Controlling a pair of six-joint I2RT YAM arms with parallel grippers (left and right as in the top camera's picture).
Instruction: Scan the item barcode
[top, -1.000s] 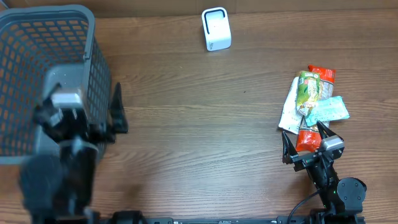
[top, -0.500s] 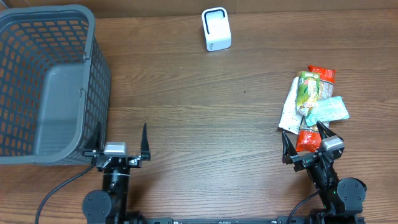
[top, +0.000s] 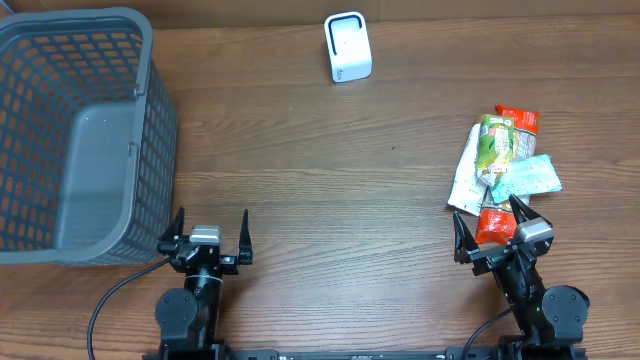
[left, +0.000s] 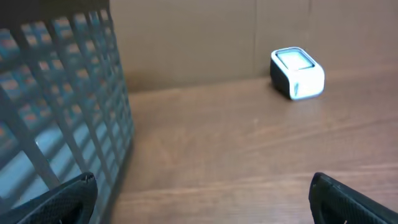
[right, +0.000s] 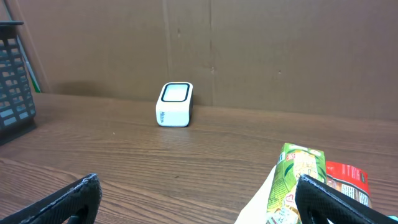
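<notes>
Snack packets (top: 497, 150) lie heaped at the right side of the wooden table (top: 320, 170), overlapping one another, a green one on top. Biggest thing on the table is a grey mesh basket (top: 160, 130) at the far left, its near wall just beside my left gripper (top: 212, 216). A small white scanner (top: 348, 46) stands upright at the back edge, well apart from the heap, with only plain wood between them. My 2 arms sit folded low at the near edge, both pointing toward the back. The left jaws gape wide and hold nothing. My right gripper (top: 488, 212) is spread just as wide. From overhead 1 orange-red packet (top: 490, 228) seems to lie between its fingers, though I cannot tell whether they touch it.
</notes>
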